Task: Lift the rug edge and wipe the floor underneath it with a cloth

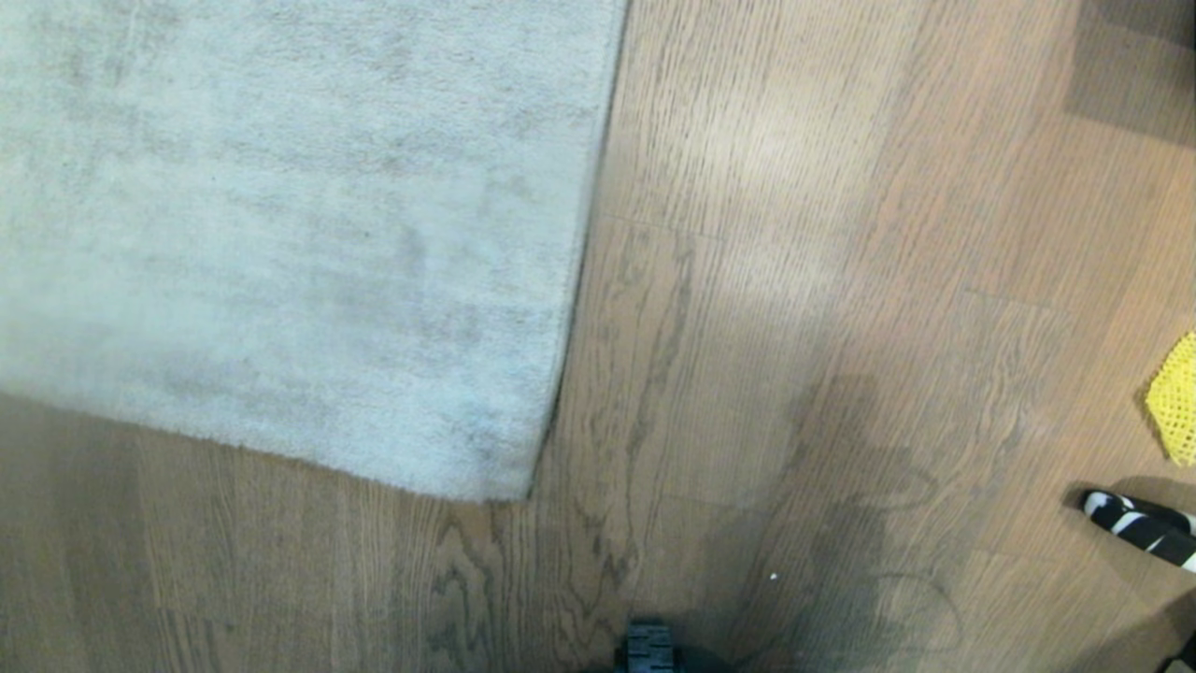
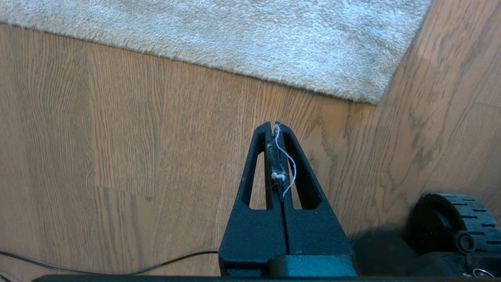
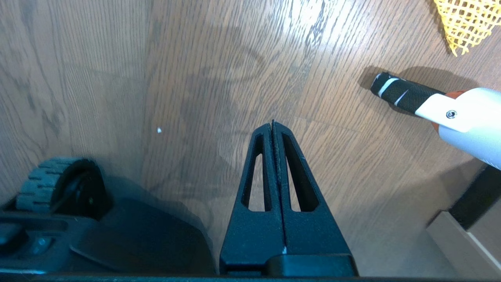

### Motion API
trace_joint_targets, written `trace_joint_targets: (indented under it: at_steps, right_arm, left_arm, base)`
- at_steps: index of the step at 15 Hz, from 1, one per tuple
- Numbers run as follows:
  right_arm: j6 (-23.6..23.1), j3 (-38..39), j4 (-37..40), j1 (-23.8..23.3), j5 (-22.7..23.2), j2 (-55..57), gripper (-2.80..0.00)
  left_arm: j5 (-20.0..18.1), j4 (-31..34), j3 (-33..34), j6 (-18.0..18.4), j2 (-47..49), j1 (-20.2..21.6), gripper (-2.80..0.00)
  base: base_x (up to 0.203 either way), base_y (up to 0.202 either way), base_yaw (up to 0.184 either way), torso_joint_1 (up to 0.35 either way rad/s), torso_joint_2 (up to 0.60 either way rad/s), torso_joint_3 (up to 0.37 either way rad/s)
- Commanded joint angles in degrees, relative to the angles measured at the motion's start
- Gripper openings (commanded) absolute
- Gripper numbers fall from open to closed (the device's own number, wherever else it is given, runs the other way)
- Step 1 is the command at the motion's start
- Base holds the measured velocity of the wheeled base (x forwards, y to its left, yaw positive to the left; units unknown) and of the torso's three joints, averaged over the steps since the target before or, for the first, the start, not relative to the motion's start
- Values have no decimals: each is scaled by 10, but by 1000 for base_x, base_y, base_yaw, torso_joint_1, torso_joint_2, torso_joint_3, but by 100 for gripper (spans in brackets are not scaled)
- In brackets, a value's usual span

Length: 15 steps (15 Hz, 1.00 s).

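The pale grey rug lies flat at the left of the head view, and its rug edge [image 1: 575, 308] runs down to a rounded corner [image 1: 505, 486]. Brown wood-grain floor [image 1: 794, 327] fills the rest. The yellow mesh cloth [image 1: 1179, 402] lies on the floor at the far right edge, also in the right wrist view [image 3: 465, 19]. Neither arm shows in the head view. My left gripper [image 2: 273, 124] is shut with only a white thread and lint between its pads, hanging above bare floor short of the rug corner [image 2: 368, 94]. My right gripper [image 3: 273, 123] is shut and empty above bare floor.
A white tool with a black-and-white striped tip [image 1: 1135, 528] lies near the cloth, tip also in the right wrist view [image 3: 399, 92]. The base's wheel [image 1: 649, 647] shows at the bottom. A thin black cable [image 2: 117, 270] crosses the floor. A small white speck [image 1: 773, 577] lies on the planks.
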Motion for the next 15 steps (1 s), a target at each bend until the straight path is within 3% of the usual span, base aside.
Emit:
trace_joint_targets:
  at_steps: [1,15]
  right_arm:
    - [5,0,0,0,-1,-5,-280]
    - [4,3,-6,0,-1,-5,-280]
  left_arm:
    - [0,0,0,0,0,0,-280]
    - [0,0,0,0,0,0,-280]
  base:
    - [0,0,0,0,0,0]
    - [0,0,0,0,0,0]
